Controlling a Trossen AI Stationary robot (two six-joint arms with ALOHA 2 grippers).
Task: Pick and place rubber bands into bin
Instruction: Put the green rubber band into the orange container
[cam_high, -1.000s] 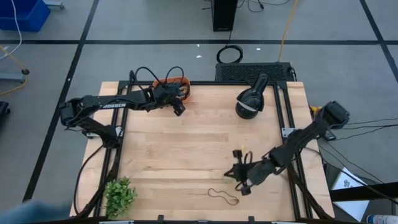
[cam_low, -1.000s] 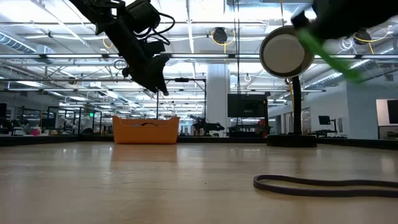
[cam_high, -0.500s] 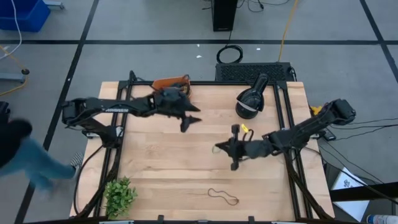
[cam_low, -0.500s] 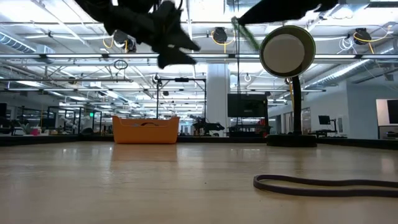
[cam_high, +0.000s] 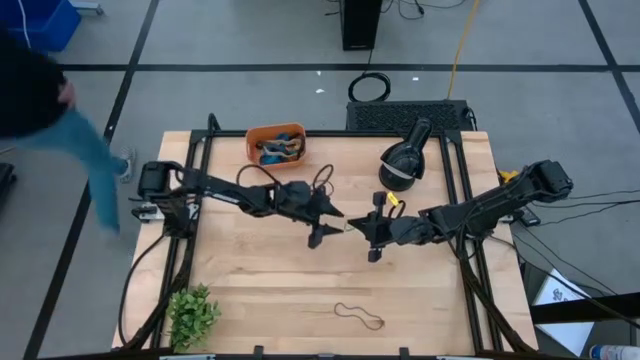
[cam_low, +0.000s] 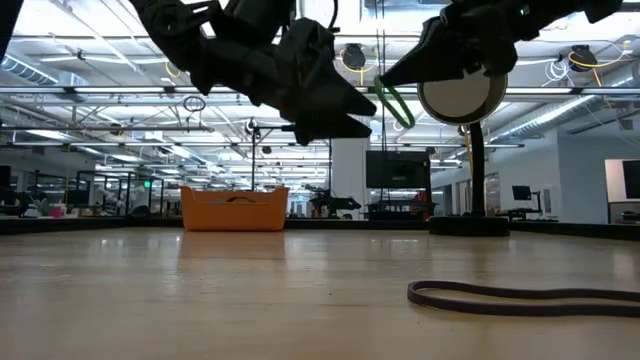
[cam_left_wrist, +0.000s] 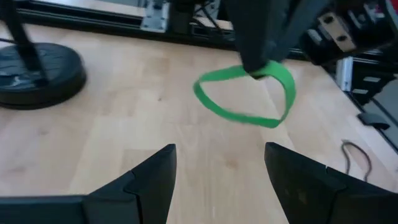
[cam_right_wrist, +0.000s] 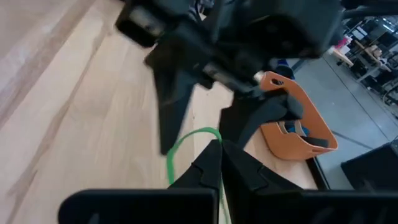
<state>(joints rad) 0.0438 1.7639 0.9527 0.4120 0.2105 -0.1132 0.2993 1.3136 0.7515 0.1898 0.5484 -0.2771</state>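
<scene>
Left wrist view: green band (cam_left_wrist: 245, 96) beyond open jaws

Low to the table here — the left gripper (cam_low: 340, 110) hangs up high with its fingers spread, facing the right gripper (cam_low: 385, 85), which pinches a green rubber band (cam_low: 392, 103) dangling between them. Far behind, below the left gripper, sits the orange bin (cam_low: 234, 209). A dark rubber band (cam_low: 520, 295) lies flat on the table (cam_low: 200, 300), below the right gripper.

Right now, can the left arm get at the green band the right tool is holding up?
Probably yes. The left tool is open and faces the green band, which hangs from the shut right tool above the table, with nothing between them.
</scene>
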